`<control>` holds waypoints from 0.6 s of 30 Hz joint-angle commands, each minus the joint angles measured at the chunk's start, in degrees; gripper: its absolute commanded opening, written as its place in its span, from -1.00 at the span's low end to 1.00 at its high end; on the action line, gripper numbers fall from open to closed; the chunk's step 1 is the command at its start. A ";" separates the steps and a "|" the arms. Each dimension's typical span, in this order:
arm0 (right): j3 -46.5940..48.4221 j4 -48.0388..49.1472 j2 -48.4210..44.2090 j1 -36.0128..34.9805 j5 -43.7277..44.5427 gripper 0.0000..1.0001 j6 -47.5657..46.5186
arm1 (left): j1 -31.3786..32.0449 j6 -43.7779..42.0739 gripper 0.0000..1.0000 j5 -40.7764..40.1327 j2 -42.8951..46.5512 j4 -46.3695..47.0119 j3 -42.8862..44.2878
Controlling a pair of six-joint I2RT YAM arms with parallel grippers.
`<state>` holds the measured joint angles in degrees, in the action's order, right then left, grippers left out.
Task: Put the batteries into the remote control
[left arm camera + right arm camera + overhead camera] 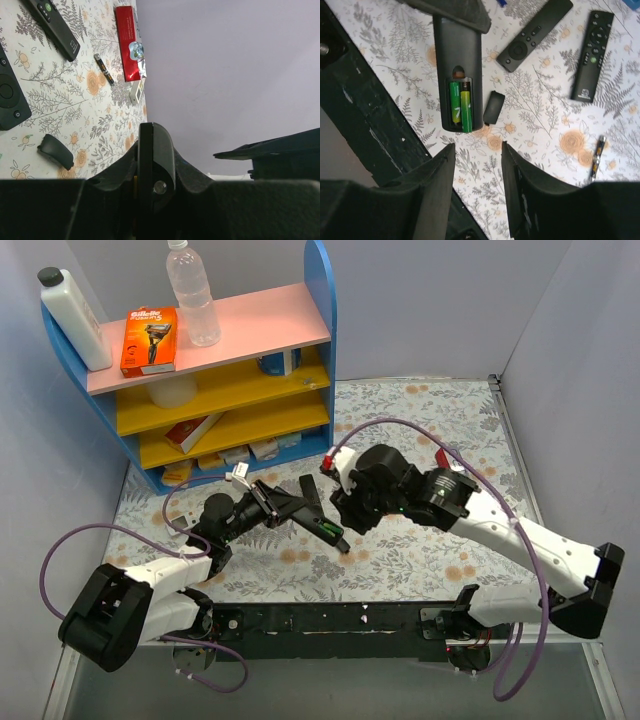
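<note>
Near the middle of the floral desk (420, 420), the left end effector (297, 502) is clamping the remote control (457, 65) by one end, its fingers closed tight on the black body. The remote control is facing back-up with its battery bay uncovered. It is being held well above the desk.

Two batteries (460, 106) are sitting side by side inside that bay, one a deeper green and the other a lighter, yellowish green. Over the free end of the remote control, the right end effector (477, 165) is hovering with its jaws partly apart and nothing between them.

A small black battery cover (493, 107) is lying on the desk below the bay. Farther off, a long remote (535, 34) and a second remote (592, 55) are lying buttons-up. A dark loose cell (598, 152) is lying alone, well apart from the bay. Some way in from the right wall, a red packet (127, 42) is lying flat.
</note>
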<state>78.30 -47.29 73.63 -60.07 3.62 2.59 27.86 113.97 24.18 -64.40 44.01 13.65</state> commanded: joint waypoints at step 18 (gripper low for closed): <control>-15.90 13.80 -13.51 2.24 -17.42 -0.41 -25.96 | -0.26 1.96 -1.00 7.81 1.56 -7.80 9.20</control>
<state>61.69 -34.48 59.46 -57.87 -12.51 -19.07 27.86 114.45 29.93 -64.29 37.65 19.90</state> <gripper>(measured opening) 0.311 0.191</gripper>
